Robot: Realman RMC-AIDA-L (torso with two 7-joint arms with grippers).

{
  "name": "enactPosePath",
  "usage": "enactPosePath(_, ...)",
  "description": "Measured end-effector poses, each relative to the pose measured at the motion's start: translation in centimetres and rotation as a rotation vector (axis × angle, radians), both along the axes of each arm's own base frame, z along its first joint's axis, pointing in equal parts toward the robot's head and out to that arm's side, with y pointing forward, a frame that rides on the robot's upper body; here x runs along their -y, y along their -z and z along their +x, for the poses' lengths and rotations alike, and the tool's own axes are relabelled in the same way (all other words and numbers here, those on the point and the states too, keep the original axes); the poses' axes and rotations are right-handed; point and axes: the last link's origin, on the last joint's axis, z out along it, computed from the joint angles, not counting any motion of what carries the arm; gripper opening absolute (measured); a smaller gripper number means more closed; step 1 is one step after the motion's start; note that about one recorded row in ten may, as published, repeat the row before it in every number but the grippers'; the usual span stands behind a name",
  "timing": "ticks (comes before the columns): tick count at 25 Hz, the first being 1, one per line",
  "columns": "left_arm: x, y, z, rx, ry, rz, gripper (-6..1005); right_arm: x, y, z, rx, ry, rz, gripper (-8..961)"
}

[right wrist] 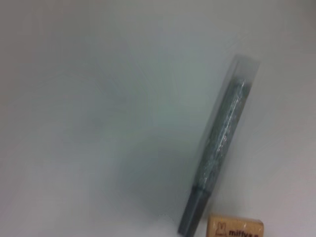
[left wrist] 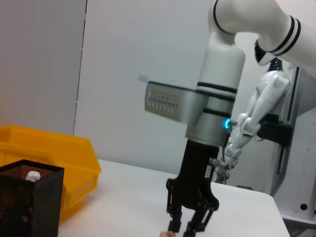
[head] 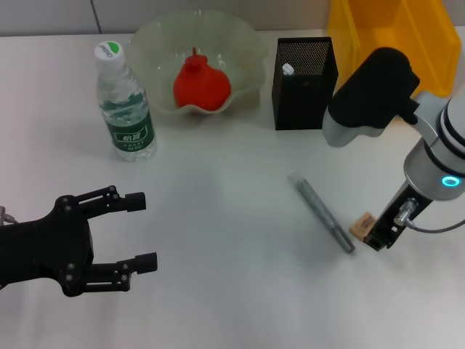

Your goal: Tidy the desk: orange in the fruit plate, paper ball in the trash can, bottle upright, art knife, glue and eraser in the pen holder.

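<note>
The tan eraser (head: 361, 224) lies on the white table just right of the grey art knife (head: 323, 213); both also show in the right wrist view, the eraser (right wrist: 235, 227) beside the art knife (right wrist: 220, 143). My right gripper (head: 379, 237) is low over the table, right next to the eraser, part open and holding nothing. From the left wrist view its fingers (left wrist: 176, 224) stand just above the eraser (left wrist: 168, 234). The black mesh pen holder (head: 305, 73) holds a white-capped glue (head: 288, 70). An orange (head: 201, 83) sits in the glass fruit plate (head: 145, 40). The bottle (head: 127, 102) stands upright. My left gripper (head: 142, 231) is open at the near left. The paper ball is out of view.
A yellow bin (head: 396, 29) stands at the back right, behind the pen holder. The table's middle, between the bottle and the art knife, is bare white surface.
</note>
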Motion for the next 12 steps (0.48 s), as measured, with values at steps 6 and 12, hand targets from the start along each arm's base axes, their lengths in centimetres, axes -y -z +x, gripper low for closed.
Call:
enactPosePath(6, -0.1, 0.2, 0.1, -0.001, -0.002, 0.005, 853, -1.0, -2.2, -1.8, -0.041, -0.066, 0.103, 327)
enactPosePath(12, -0.2, 0.2, 0.1, -0.001, -0.002, 0.005, 852, -3.1, -5.8, -4.3, -0.140, -0.195, 0.309, 322)
